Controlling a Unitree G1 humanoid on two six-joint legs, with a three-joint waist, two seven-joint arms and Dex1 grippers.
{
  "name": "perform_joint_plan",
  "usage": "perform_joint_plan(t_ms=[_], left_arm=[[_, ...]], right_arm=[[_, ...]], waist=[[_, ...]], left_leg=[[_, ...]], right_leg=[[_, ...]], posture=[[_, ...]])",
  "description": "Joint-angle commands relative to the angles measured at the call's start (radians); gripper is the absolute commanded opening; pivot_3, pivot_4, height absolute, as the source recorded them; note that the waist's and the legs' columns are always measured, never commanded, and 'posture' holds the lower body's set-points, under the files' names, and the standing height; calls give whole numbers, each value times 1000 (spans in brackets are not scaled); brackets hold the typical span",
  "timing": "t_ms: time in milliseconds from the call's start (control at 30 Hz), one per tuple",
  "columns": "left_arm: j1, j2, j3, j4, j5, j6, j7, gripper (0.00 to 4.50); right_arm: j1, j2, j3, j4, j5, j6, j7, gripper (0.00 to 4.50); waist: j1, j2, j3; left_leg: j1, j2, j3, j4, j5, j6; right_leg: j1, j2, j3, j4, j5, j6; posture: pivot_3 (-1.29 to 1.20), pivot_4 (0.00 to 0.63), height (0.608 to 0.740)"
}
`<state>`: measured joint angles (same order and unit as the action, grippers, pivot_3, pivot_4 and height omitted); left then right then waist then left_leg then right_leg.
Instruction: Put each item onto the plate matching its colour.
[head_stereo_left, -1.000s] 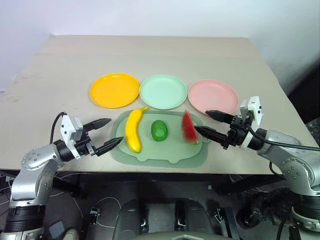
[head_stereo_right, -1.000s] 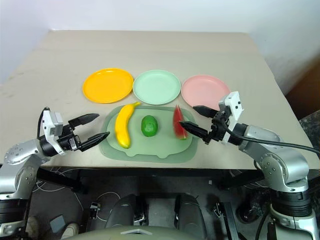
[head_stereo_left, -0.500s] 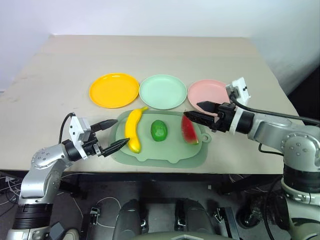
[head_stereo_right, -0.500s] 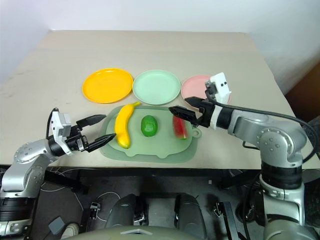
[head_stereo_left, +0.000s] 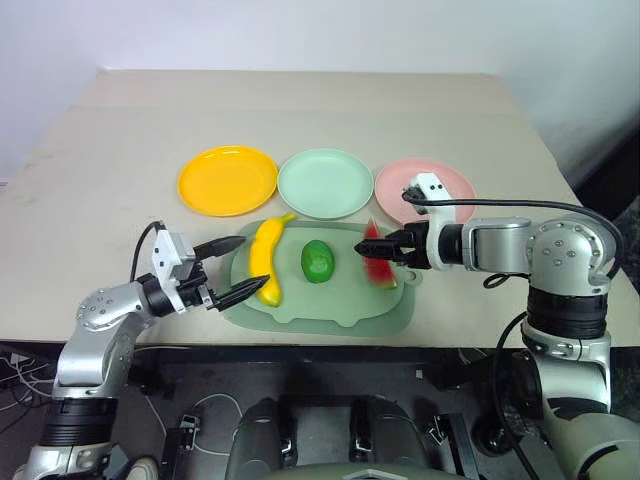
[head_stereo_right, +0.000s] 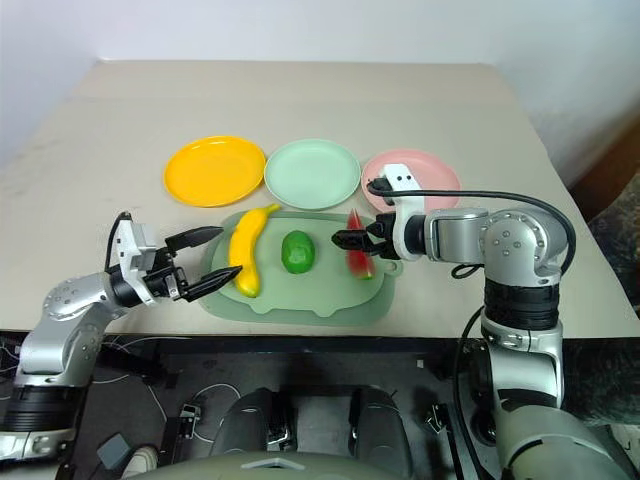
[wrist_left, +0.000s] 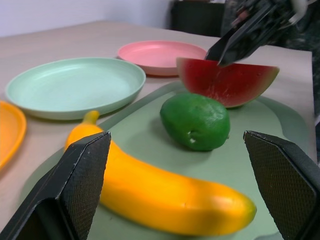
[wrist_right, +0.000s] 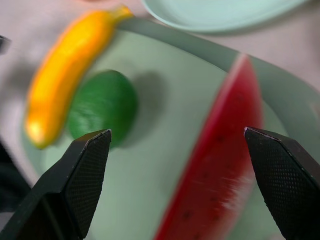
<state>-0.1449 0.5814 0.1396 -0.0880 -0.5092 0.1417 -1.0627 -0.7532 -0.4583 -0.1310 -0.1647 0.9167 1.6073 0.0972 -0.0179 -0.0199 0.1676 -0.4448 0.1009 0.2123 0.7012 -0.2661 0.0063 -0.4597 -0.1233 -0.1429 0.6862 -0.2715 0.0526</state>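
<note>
— Starting at the tray's (head_stereo_left: 300, 310) left edge, what do we have?
— Our left gripper (head_stereo_left: 232, 268), jaws apart, holding nothing, just beside the banana (head_stereo_left: 265, 262). Next come the green fruit (head_stereo_left: 317, 260) mid-tray and the watermelon wedge (head_stereo_left: 376, 257) toward the right edge.
— And around them?
— Behind the tray we see the yellow plate (head_stereo_left: 228, 180), mint plate (head_stereo_left: 325, 183) and pink plate (head_stereo_left: 425, 190), all bare. Our right gripper (head_stereo_left: 386, 247) hangs spread over the wedge, gripping nothing.
</note>
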Motion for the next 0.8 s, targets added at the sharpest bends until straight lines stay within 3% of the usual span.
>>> perform_joint_plan(t_ms=[33,300,400,533,700,800], left_arm=[[-26,-7,-5,-3,6,-26,-1,4462],[-61,-17,-13,57,29,-59,-14,4462],[-70,-20,-31,82,48,-64,-17,4500],[-79,-22,-42,91,53,-67,-25,4500],[-105,-21,-36,121,57,-75,-28,4500],[-103,-20,-31,120,55,-77,-28,4500]], right_arm=[[-34,-24,89,-2,-77,7,-37,4500],[-23,-43,203,26,-176,7,-33,4500],[-5,-58,250,20,-217,5,-10,3879],[2,-72,274,-11,-238,6,38,2557],[2,-95,273,-69,-228,7,92,2430],[-54,-91,172,-105,-194,2,160,2430]], waist=[[-1,0,0],[-1,0,0],[0,0,0],[-1,0,0],[-1,0,0],[-2,0,0]], left_leg=[[0,0,0,0,0,0],[0,0,1,-1,0,0],[0,0,1,-1,0,0],[0,0,1,-1,0,0],[0,0,0,-1,0,0],[0,0,1,-1,0,0]], right_leg=[[0,0,0,0,0,0],[-1,0,0,0,0,0],[0,0,0,0,0,0],[0,0,0,-1,0,0],[0,0,0,-1,0,0],[-1,0,0,-1,0,0]], posture=[[0,150,695],[0,150,695],[0,150,695],[0,150,695],[0,150,695],[0,150,695]])
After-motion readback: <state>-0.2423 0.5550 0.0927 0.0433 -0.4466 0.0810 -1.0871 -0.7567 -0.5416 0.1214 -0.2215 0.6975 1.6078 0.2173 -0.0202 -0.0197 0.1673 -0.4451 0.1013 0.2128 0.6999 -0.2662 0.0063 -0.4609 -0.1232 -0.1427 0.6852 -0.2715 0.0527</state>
